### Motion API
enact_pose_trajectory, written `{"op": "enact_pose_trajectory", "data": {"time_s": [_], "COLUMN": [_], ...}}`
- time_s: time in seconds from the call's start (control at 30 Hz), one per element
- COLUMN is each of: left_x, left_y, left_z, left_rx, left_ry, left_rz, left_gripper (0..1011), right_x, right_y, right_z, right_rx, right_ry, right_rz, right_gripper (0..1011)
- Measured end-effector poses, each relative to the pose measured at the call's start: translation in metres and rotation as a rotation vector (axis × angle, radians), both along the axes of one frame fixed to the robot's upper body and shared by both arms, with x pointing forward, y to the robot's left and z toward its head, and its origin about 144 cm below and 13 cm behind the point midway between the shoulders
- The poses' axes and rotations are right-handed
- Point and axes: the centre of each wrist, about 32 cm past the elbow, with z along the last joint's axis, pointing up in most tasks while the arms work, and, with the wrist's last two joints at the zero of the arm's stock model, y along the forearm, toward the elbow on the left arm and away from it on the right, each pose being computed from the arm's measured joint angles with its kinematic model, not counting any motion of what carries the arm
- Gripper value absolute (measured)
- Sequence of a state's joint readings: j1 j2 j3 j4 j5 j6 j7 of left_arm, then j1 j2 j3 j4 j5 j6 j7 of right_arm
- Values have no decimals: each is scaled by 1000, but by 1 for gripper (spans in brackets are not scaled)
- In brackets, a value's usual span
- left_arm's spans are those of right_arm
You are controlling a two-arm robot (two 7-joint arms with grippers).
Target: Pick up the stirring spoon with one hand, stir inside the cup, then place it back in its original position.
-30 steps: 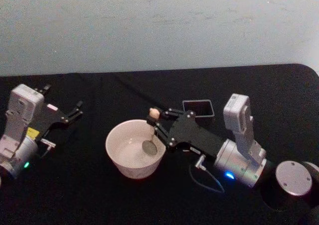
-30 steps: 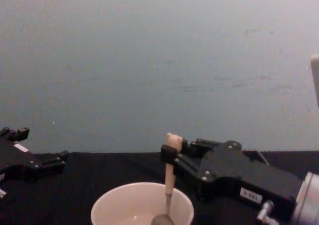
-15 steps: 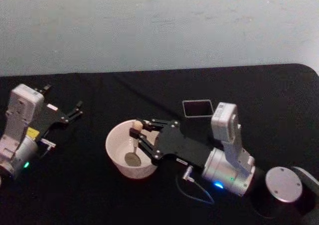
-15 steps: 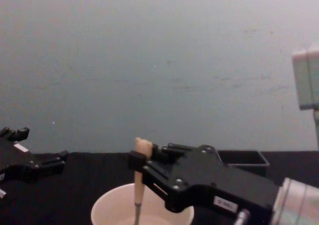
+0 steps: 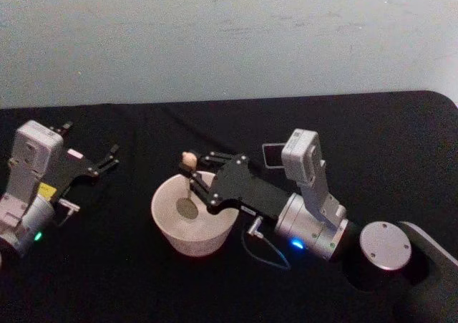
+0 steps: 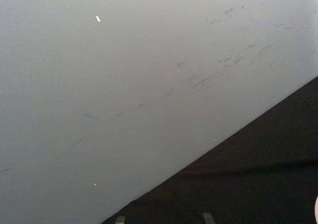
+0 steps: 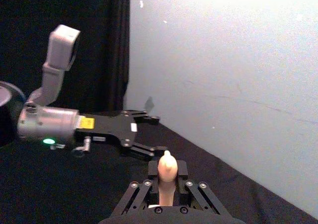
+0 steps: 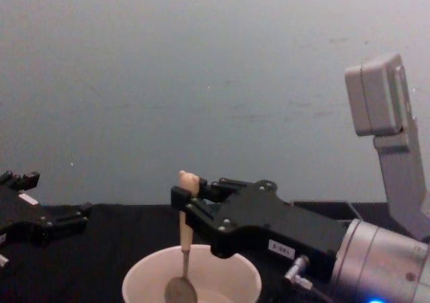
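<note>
The cream-white cup (image 5: 166, 220) (image 8: 148, 277) sits on the black table left of centre. My right gripper (image 5: 193, 171) (image 8: 180, 199) (image 7: 167, 177) is shut on the stirring spoon (image 5: 188, 187) (image 8: 183, 239), holding its beige handle just under the bear head. The spoon stands nearly upright with its metal bowl down inside the cup. The dark grey square holder (image 5: 272, 155) stands behind the right arm, partly hidden by the wrist. My left gripper (image 5: 107, 158) (image 8: 64, 217) rests open at the far left, apart from the cup.
A grey wall rises behind the table's far edge. A round metal cap (image 5: 384, 246) of the right arm's base sits at the front right. A thin cable (image 5: 265, 255) loops under the right wrist, beside the cup.
The right gripper has carried the spoon leftward and toward the far side of the cup, with the bowl staying inside. The left arm has not moved.
</note>
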State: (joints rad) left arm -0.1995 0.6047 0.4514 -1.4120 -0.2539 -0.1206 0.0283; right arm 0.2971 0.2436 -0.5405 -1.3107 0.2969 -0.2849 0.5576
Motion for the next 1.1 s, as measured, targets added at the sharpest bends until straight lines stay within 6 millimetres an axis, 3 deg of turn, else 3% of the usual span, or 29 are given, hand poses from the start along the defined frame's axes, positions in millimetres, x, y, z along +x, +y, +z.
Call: {"op": "enact_pose_trajectory", "data": {"time_s": [0.67,1.1], "left_x": [0,0], "left_y": [0,0], "left_z": [0,0], "left_rx": [0,0], "left_ry": [0,0], "left_rz": [0,0], "left_gripper": [1001,1001], "right_x": [2,-3], "right_y": [-7,-19], "right_z": [-2,34], "right_rx": [-1,54], "right_ry": [1,-71], "right_rz": [-38,-84], "right_gripper": [211,211]}}
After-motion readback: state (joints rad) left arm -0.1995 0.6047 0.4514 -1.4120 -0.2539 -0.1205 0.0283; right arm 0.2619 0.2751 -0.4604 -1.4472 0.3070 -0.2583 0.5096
